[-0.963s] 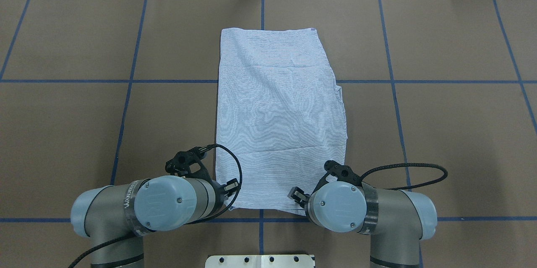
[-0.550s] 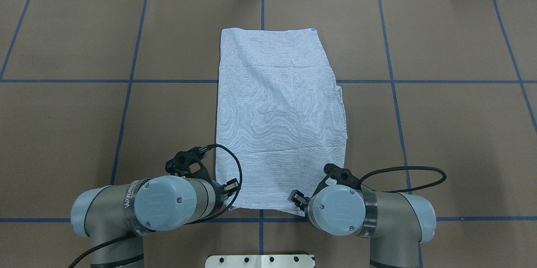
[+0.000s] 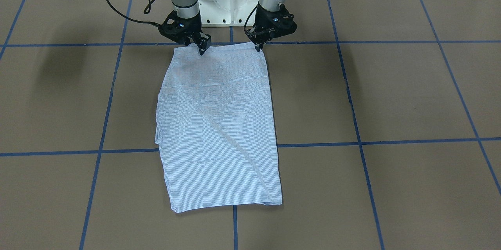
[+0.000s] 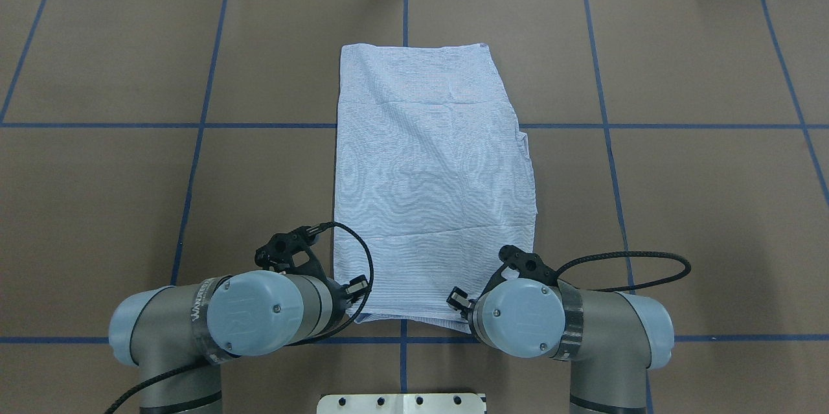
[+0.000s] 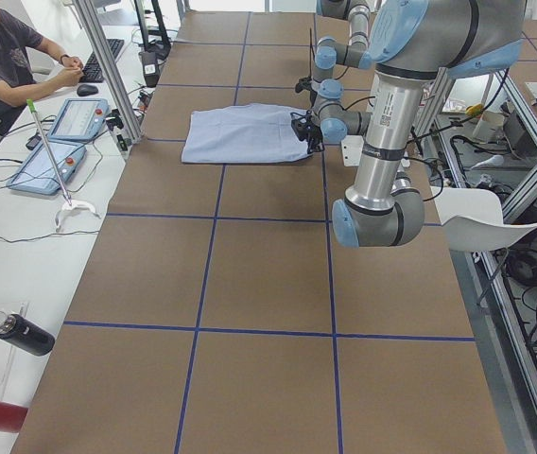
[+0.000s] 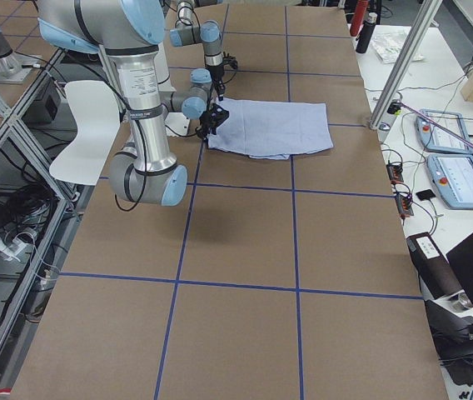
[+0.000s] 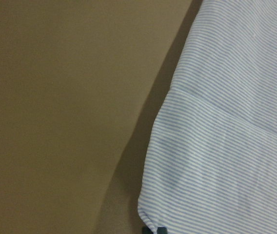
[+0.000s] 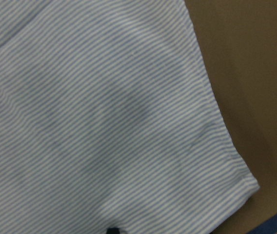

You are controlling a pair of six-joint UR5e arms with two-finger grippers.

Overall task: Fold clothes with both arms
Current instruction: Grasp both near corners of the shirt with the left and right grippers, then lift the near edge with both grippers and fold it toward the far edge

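striped shirt [image 4: 434, 187] flat, long axis crosswise on table [image 4: 699, 207]

The near right arm [image 6: 146, 100] rose tall over a brown counter [image 6: 236, 242] ruled with blue lines. Its right gripper [image 6: 211, 125] pointed down at one corner of a pale blue shirt [image 6: 274, 127]. The shirt lay flat, stretching away from that gripper across the counter. Just beyond the right gripper, the small, distant left gripper [image 6: 221, 83] hung at the shirt's neighbouring corner.
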